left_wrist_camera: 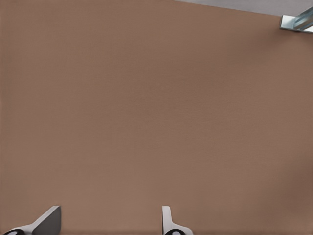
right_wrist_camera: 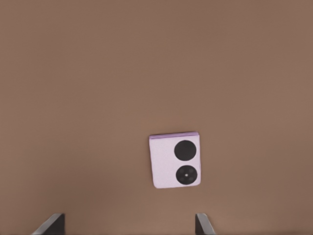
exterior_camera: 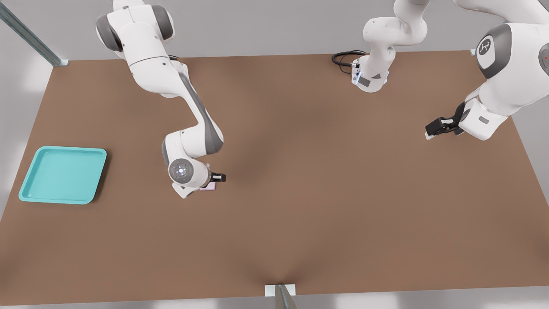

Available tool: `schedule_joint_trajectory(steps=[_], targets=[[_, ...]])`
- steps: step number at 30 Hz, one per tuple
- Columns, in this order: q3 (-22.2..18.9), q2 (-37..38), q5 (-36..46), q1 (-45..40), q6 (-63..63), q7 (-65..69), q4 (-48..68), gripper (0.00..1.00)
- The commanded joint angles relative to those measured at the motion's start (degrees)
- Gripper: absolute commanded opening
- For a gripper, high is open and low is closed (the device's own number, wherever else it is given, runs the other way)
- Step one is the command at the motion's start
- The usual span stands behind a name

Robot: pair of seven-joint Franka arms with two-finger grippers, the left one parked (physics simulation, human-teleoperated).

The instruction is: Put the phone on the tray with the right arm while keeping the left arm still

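A small pale-pink, squarish phone (right_wrist_camera: 175, 162) with rounded corners is lying flat on the brown table (exterior_camera: 326, 193), its two round black camera lenses facing up, one showing a tiny light dot at its centre. The right arm's black two-finger gripper (right_wrist_camera: 129, 224) is hovering over it with its fingers spread wide and touching nothing; the phone is sitting toward one finger rather than midway between them. In the front view only a pink sliver of the phone (exterior_camera: 209, 187) is peeking out from under the white wrist, and the gripper (exterior_camera: 218, 177) is mostly hidden behind the round wrist cap. The turquoise, roughly square plastic tray (exterior_camera: 30, 194) with a low raised rim is resting well apart, near the front view's left edge of the table. The matte brown tabletop is spanning the scene, with pale grey floor around it and a metal strut (exterior_camera: 30, 36) rising at a far corner.
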State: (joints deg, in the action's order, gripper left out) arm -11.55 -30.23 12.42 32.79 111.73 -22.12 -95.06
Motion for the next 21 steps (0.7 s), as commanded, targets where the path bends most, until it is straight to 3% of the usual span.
schedule_joint_trajectory(steps=[1, 6, 11, 17, 21], targets=[[0.03, -1.49, 0.24, -0.09, 5.25, -14.53, 0.04, 1.0], [0.74, -4.84, 0.5, -1.06, 10.18, -13.56, -0.31, 1.0], [3.2, -4.04, 0.59, -2.2, 22.04, -5.56, -8.39, 1.0], [4.78, -4.48, 0.33, -2.56, 26.17, 8.67, -10.06, 1.0], [5.22, -4.92, 0.15, -2.56, 26.08, 11.05, -10.06, 1.0]])
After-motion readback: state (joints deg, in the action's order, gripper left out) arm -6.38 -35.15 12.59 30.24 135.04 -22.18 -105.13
